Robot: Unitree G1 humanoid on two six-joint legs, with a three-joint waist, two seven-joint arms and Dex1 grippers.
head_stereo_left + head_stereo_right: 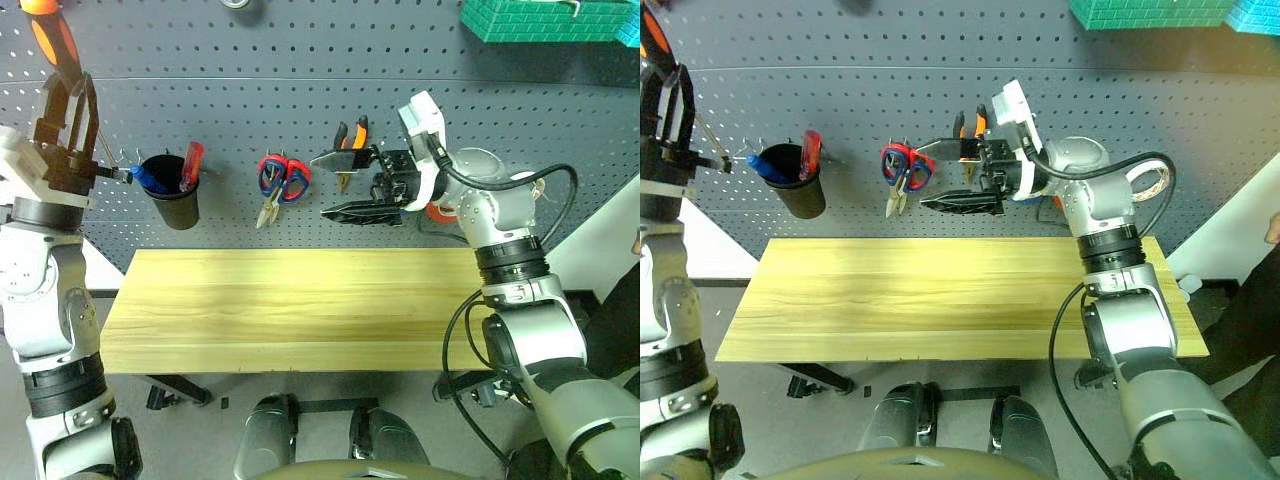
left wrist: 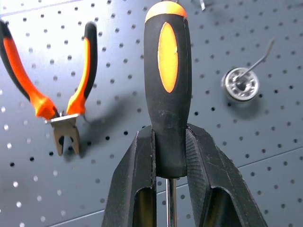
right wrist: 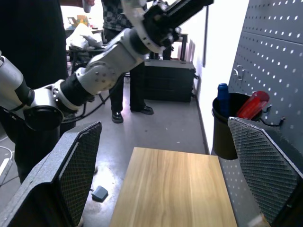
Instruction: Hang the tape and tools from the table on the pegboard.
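— Where's the screwdriver (image 2: 166,85) now?

— Up at the far left of the head view, in the left gripper (image 1: 68,110). Its two black fingers are clamped on the lower end of the orange-and-black handle, which sticks up toward the top left corner, with the thin steel shaft running down between them. The wrist camera shows the handle upright in front of the pegboard (image 1: 300,60).

— And the other arm?

— The right gripper (image 1: 345,186) reaches in from the right, pointing sideways toward the left at about the middle of the frame, well above the table (image 1: 290,310). Its jaws are spread wide with nothing between them.

— What's already hanging?

— The orange-and-black pliers (image 1: 352,145) hang on the board right behind the right gripper's upper finger. In the left wrist view a pair of pliers hangs at the left with jaws down, and a silvery ring-shaped object (image 2: 240,84) on a thin hook at the right.

— Anything else on the board?

— Red-handled scissors (image 1: 280,185) left of centre, blades down. Farther left, a black cup (image 1: 172,192) holds a red-handled tool (image 1: 191,166) and something blue (image 1: 146,178). A green bin (image 1: 540,20) sits at the top right. Behind the right arm's wrist there's a bit of red (image 1: 440,211) against the board; I can't tell what it is.

— And the tabletop?

— Bare yellow wood across the centre.
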